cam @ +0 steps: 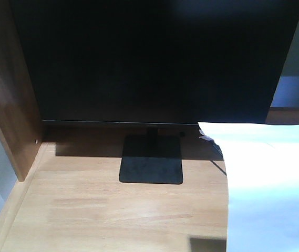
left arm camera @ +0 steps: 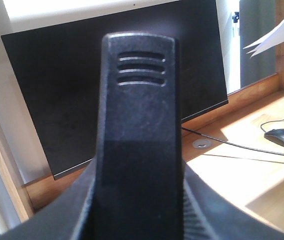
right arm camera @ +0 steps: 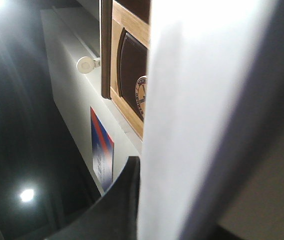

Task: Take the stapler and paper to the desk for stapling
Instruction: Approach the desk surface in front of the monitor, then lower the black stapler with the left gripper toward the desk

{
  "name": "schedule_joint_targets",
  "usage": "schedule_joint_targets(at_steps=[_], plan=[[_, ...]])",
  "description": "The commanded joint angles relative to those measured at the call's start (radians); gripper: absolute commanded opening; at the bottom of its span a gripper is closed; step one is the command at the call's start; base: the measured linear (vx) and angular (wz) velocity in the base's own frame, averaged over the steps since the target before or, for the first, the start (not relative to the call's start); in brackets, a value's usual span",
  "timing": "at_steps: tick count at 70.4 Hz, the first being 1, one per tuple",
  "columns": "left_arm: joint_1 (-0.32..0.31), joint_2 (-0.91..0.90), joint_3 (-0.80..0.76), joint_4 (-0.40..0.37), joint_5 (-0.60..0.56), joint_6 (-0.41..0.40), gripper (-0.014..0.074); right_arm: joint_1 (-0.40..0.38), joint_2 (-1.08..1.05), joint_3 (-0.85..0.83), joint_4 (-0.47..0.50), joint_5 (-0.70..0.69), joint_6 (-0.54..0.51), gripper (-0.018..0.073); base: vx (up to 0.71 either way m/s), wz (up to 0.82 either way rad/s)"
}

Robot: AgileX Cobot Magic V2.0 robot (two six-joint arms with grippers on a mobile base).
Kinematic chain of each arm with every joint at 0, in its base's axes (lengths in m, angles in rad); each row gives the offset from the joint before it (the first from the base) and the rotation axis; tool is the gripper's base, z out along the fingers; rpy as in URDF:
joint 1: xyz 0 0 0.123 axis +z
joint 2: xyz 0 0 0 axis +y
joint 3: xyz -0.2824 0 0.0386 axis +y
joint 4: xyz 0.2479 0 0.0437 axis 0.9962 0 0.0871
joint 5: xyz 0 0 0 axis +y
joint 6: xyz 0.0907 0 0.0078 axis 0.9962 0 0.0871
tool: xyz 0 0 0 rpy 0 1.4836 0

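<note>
- Holding: left fingers (left arm camera: 201,220) clamp the stapler (left arm camera: 138,125), close before the monitor (left arm camera: 57,90).
- Pinching: right fingers (right arm camera: 119,205) grip the paper (cam: 270,178), at 3 o'clock of the monitor stand (cam: 151,160).
- Advice: lower paper flat onto tabletop (cam: 112,210) first; stapler beside it.

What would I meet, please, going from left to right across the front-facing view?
brown wood side panel → black monitor stand base → white paper
</note>
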Motion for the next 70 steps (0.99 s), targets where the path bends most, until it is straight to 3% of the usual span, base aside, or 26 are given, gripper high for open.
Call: schedule_joint_targets(at_steps=[1, 70], plan=[[-0.002, 0.019, -0.019, -0.013, -0.114, -0.001, -0.0006, -0.004, 0.011, -0.023, 0.005, -0.039, -0.009, -0.0002, 0.00, 0.00], [-0.002, 0.019, -0.019, -0.013, -0.115, -0.001, -0.0006, -0.004, 0.011, -0.023, 0.005, -0.039, -0.009, -0.0002, 0.00, 0.00]])
